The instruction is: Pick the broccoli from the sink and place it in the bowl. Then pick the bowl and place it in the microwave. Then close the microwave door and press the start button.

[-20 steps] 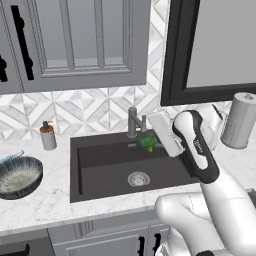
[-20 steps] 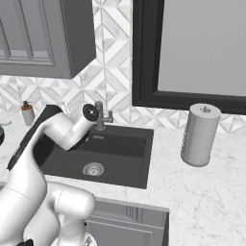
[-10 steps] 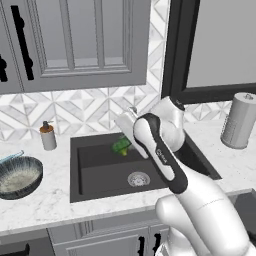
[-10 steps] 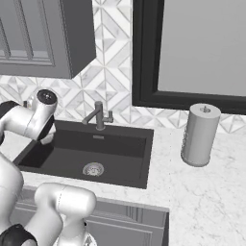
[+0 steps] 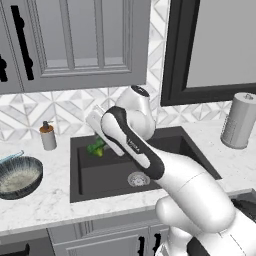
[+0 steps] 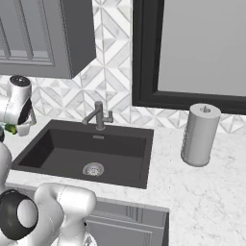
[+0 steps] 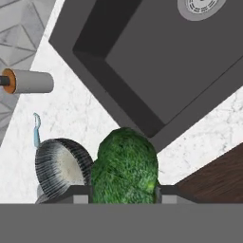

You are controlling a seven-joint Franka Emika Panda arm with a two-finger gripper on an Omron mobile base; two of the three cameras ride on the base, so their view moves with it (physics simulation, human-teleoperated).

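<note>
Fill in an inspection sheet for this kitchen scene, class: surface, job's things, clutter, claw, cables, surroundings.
Surface: white marbled counter around the dark sink.
Job's things: broccoli held above the sink's left part; bowl on the counter, left of the sink.
Clutter: soap bottle, paper towel roll.
Claw: claw shut on the broccoli.
Cables: nothing seen.
Surroundings: faucet, tiled backsplash, grey cabinets.

No legible txt or nos. anywhere (dark band on the arm (image 5: 131, 145) has tiny lettering, unreadable).
</note>
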